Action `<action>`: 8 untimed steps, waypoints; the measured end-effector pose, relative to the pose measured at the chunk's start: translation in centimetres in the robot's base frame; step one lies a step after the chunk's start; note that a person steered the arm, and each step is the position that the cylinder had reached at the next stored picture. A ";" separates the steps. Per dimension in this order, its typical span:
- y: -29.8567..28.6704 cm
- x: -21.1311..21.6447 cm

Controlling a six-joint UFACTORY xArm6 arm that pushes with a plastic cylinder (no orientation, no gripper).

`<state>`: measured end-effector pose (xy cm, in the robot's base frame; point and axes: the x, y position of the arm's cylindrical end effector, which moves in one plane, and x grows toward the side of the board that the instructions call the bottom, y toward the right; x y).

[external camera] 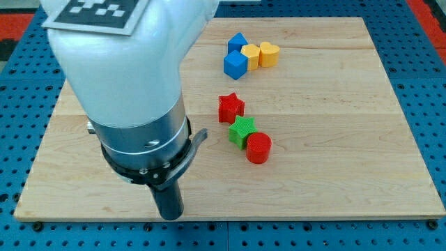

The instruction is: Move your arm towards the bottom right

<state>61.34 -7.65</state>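
Note:
My tip [170, 217] shows at the lower end of the dark rod, near the wooden board's bottom edge, left of centre. It touches no block. A red star [231, 107], a green star [242, 131] and a red cylinder [258, 148] lie in a diagonal line up and to the right of the tip, the green star touching the red cylinder. At the view's top sit a blue block [237, 43], a blue cube [235, 65], a yellow block [251, 57] and a yellow heart [269, 54], clustered together.
The arm's large white and grey body [129, 84] covers the left part of the wooden board [334, 139]. A blue pegboard surface [425, 84] surrounds the board on all sides.

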 end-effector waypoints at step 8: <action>4.5 -0.1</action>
<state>61.28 -3.14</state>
